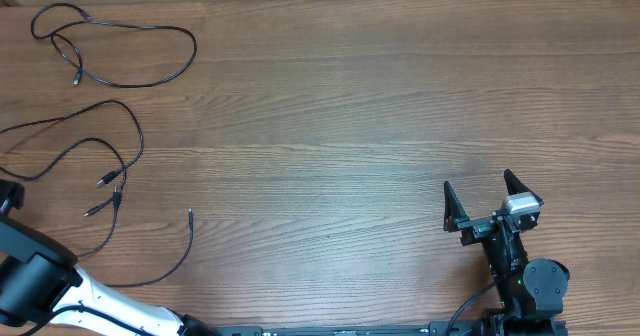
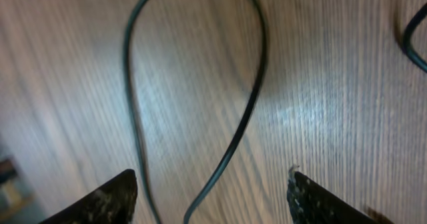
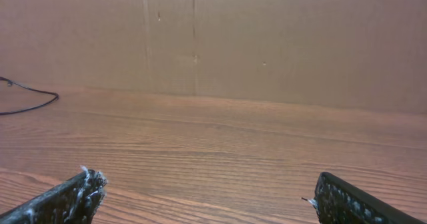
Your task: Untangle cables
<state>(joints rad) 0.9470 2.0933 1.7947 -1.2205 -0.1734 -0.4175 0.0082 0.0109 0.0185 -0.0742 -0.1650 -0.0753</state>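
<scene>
Overhead, the cables (image 1: 117, 198) sprawl loose at the left of the table (image 1: 350, 126), close by the left arm (image 1: 40, 276) and well apart from the right gripper (image 1: 478, 181), which stands wide and empty. From the left wrist, a cable loop (image 2: 253, 104) runs lengthways away from the left gripper (image 2: 212, 179), whose spread fingers grip nothing. The right wrist sees bare wood ahead and a bit of cable at the far left.

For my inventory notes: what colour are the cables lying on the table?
The cables are black; the overhead view shows this best.

Left arm (image 1: 100, 300) white shell, black joints; right arm (image 1: 530, 281) black with grey block (image 1: 521, 205); tool fingers (image 3: 67, 201) black, white-scuffed.
</scene>
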